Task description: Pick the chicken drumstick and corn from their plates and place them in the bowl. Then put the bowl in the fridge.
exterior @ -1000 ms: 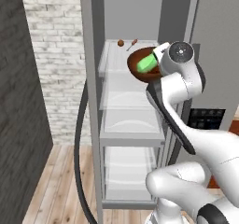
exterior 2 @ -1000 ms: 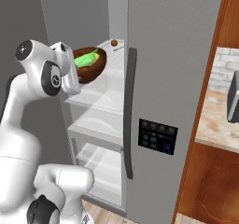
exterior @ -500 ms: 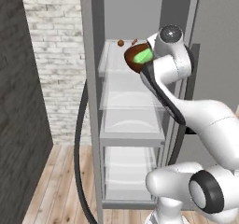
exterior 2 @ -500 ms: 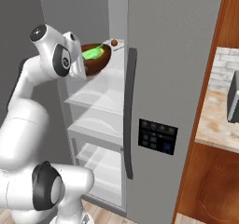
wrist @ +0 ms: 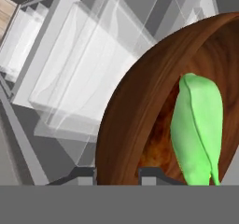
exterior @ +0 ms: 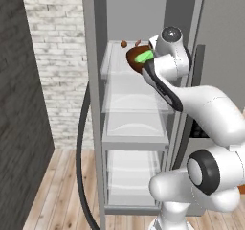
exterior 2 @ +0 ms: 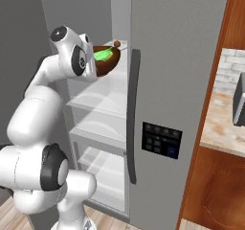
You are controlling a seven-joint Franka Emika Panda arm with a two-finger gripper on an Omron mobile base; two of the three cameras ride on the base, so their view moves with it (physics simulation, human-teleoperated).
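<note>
Final step in hand: the bowl [exterior: 137,60], holding the corn [exterior: 143,57] (reddish-brown meat beneath it), hangs above the fridge's [exterior 2: 177,80] top shelf [exterior: 119,73]. Fingers [wrist: 117,174] pinch its rim. Next, lower, level, and release.

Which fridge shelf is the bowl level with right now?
The top shelf. The bowl with the corn hangs at its front edge; both lower shelves sit well beneath.

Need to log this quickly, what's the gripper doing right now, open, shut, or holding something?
Gripper: shut on the rim of the bowl, with the corn inside it, held up at the fridge.
</note>
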